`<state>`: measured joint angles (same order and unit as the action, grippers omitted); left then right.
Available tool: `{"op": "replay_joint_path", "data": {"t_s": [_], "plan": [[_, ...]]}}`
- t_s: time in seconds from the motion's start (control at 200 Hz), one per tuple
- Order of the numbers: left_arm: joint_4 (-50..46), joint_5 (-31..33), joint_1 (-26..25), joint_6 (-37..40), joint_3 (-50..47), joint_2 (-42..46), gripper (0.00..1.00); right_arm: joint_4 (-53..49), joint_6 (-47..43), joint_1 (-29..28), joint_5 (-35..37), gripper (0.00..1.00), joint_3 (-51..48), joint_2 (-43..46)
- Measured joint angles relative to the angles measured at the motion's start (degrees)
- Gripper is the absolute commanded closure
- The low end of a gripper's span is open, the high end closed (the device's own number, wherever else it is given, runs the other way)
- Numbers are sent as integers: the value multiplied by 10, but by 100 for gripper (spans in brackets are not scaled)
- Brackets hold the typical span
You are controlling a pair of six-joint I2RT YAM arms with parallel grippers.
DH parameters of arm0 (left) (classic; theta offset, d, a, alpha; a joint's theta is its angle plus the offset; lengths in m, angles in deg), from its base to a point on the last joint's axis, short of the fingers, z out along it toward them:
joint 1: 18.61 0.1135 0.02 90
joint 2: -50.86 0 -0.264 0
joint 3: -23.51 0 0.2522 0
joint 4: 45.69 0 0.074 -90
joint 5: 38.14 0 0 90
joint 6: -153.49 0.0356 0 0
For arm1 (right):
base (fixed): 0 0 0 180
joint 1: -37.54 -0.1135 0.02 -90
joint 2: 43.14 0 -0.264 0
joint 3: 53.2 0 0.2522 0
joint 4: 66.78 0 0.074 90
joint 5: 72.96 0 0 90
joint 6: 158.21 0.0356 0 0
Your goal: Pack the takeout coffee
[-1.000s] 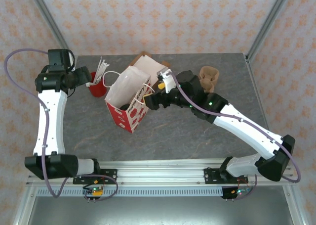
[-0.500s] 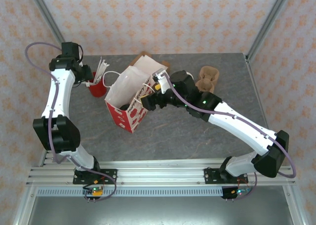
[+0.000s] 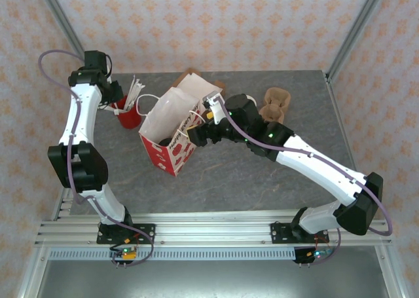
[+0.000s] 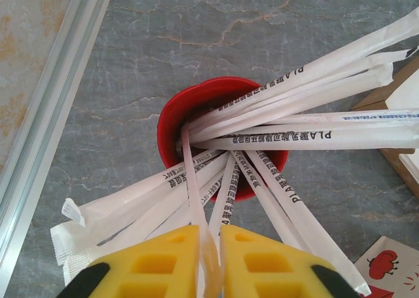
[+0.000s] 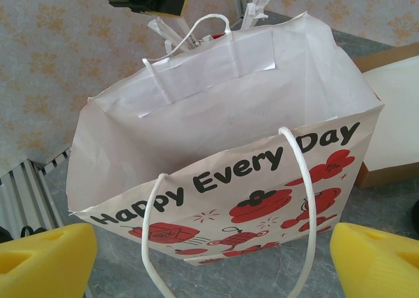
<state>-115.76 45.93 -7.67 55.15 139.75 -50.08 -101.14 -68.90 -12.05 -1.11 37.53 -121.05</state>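
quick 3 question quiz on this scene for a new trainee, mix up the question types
1. True or false: the left gripper is pinching a wrapped straw that sticks out of the red cup.
2. The right gripper is: A) shut on a handle; B) wide open, facing the paper bag; C) shut on a lid.
3. Fill in: the bag reads "Happy Every ___".
Key: 1 true; 2 B; 3 Day.

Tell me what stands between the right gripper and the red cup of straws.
The open paper bag stands between right gripper and red cup in the top view; the right wrist view shows straws behind its far wall.
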Motion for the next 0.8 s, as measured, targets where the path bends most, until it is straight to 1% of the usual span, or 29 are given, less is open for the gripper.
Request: {"op": "replay_joint_path", "data": {"t_s": [0.27,0.44,0.541,0.666,0.741,0.796], "plan": [[-9,1,0,8,14,0,100,-4,2,0,4,7,0,0],[-18,9,0,9,26,19,100,-7,2,0,7,8,0,0],[-31,21,-1,9,34,58,100,-11,2,0,12,7,0,0],[-42,32,-7,9,53,129,100,-17,4,0,30,6,0,0],[-46,31,-25,9,67,177,100,-22,6,0,52,5,0,0],[-49,23,-48,9,78,211,100,-26,9,0,71,5,0,0]]}}
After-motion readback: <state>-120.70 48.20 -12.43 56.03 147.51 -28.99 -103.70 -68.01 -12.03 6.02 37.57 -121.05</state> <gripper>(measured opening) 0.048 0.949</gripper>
